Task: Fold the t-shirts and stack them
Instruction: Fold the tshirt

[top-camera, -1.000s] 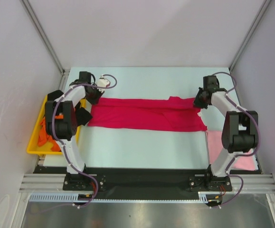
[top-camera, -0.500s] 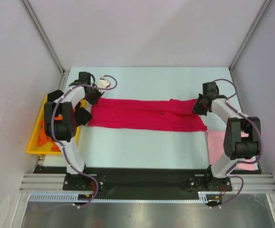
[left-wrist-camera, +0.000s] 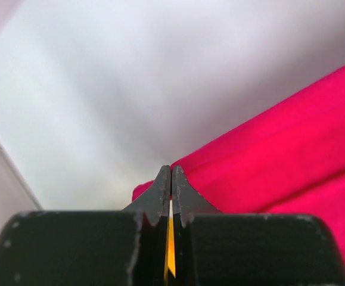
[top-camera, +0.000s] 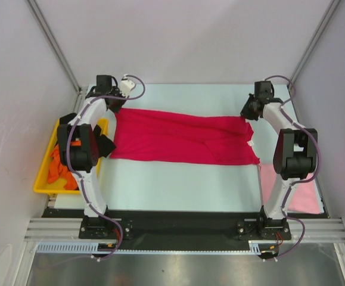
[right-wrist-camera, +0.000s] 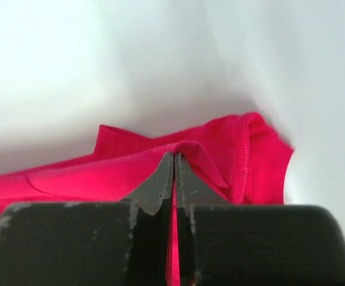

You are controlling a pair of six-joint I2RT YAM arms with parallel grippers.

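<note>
Left gripper and right gripper, both pinching the crimson t-shirt by its far corners, have pulled its far edge back; spread flat, fold pending.

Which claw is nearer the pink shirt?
Right. The right claw grips the red shirt's far right corner, beyond the pink shirt; left claw grips its far left corner, across the table.

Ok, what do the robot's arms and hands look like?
The left arm and right arm are white links with black joint housings, purple-grey cables looping alongside. The left hand and right hand each have two matte black fingers tapering to points, edges scuffed.
</note>
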